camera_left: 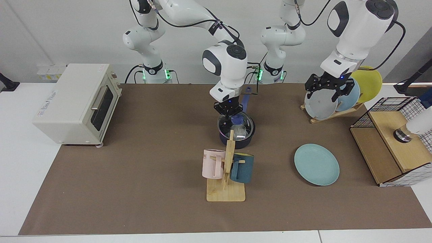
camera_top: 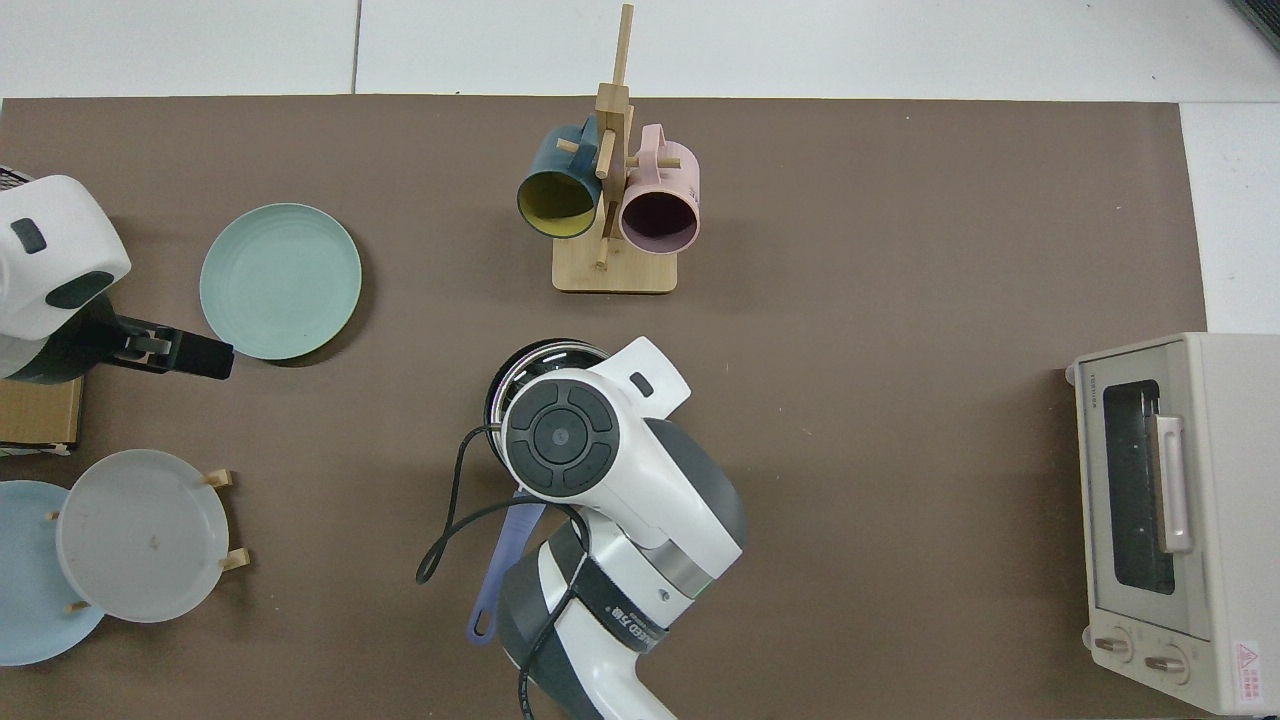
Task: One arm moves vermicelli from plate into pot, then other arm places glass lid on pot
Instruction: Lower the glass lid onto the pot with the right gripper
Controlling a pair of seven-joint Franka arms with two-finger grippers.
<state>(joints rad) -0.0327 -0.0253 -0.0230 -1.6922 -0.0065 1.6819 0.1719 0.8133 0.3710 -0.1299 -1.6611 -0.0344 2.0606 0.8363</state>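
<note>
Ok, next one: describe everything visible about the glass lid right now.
The glass lid is round and clear, with a thin metal rim and a blue knob at its centre. It sits flat on the pot, covering the opening, and the white vermicelli shows through the glass. The right gripper is directly above the knob, its fingers spread; whether they touch the knob is unclear. In the top view the arm hides nearly all of the lid, leaving only an arc of rim.

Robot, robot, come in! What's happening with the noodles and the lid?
Right gripper above glass lid. Lid on pot, vermicelli inside. Left gripper open, waiting by plate rack. Nothing in the way.
</note>
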